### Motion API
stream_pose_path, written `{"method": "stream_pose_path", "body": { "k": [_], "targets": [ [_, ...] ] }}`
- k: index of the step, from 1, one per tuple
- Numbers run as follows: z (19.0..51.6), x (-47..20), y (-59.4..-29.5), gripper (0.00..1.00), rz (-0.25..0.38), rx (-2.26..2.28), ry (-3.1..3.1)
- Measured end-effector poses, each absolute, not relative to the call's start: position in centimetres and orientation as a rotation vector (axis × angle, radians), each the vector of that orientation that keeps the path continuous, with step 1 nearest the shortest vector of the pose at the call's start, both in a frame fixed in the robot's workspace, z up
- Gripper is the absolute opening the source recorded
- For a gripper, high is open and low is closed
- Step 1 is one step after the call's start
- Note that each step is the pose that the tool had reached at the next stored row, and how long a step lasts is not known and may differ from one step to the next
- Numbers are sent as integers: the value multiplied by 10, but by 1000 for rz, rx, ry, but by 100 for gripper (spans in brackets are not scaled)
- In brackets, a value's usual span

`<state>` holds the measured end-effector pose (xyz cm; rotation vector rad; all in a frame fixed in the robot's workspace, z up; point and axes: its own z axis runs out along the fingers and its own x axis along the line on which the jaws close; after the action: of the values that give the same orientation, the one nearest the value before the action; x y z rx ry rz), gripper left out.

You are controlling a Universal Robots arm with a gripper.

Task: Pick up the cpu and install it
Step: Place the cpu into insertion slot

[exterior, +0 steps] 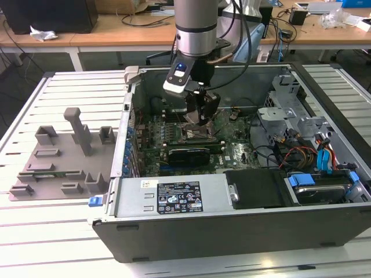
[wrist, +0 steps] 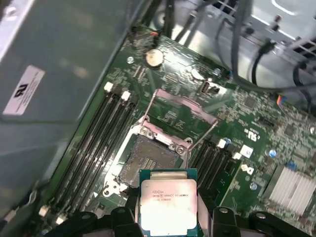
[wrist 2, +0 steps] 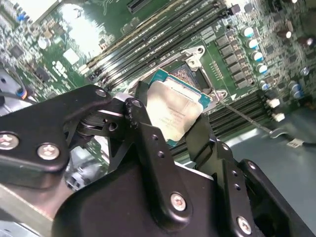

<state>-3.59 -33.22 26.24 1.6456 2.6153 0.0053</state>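
I see the cpu held in the gripper, which hangs inside the open computer case. The jaws are clamped on two opposite edges of the chip, and its metal top faces the first wrist camera. It hangs just above the open socket, not yet touching it and, as I judge, a little to one side of it.

I judge the chip light and stiff, but the metal top is smooth and the grip is only on thin edges, so it could slip or tilt. The underside and the socket contacts are surely fragile; the edges are the only good place to hold.

The hinged frame of the socket stands up behind it, with its wire lever beside. Memory slots run close along both sides. Loose cables lie toward the exterior view's right, well apart.
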Motion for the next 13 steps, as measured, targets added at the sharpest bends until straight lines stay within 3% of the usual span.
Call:
{"method": "stream_pose_path", "body": {
  "k": [13],
  "targets": [
    [260, -36, -332, 55, -5, 1969, 2381]
  ]
}}
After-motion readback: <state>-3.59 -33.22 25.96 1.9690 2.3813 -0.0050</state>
